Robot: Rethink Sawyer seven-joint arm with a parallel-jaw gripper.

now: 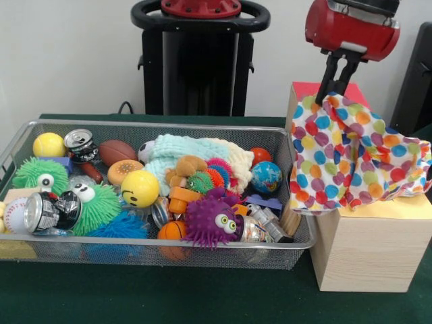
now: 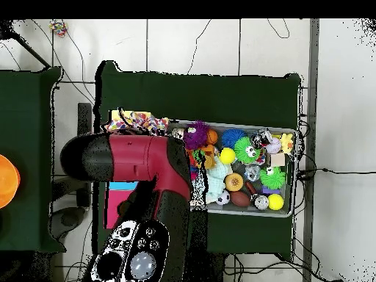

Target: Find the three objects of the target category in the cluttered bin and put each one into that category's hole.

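My gripper [image 1: 339, 93] hangs at the upper right of the front view, shut on the top of a white cloth with coloured polka dots [image 1: 354, 158]. The cloth drapes down over the top of a wooden box [image 1: 371, 250] beside the bin. From overhead, the red arm [image 2: 139, 158] covers the gripper, and only a strip of the polka-dot cloth [image 2: 136, 121] shows past it. A mint and cream knitted cloth [image 1: 196, 154] lies in the wire mesh bin [image 1: 169, 253] among the toys.
The bin holds several spiky balls, a yellow smiley ball [image 1: 140, 187], crushed cans [image 1: 50, 210], a globe ball [image 1: 266, 177] and a toy football [image 1: 116, 151]. The box top has a red panel [image 1: 309, 88] and a yellow panel [image 1: 405, 206]. Green cloth [image 1: 169, 297] covers the table.
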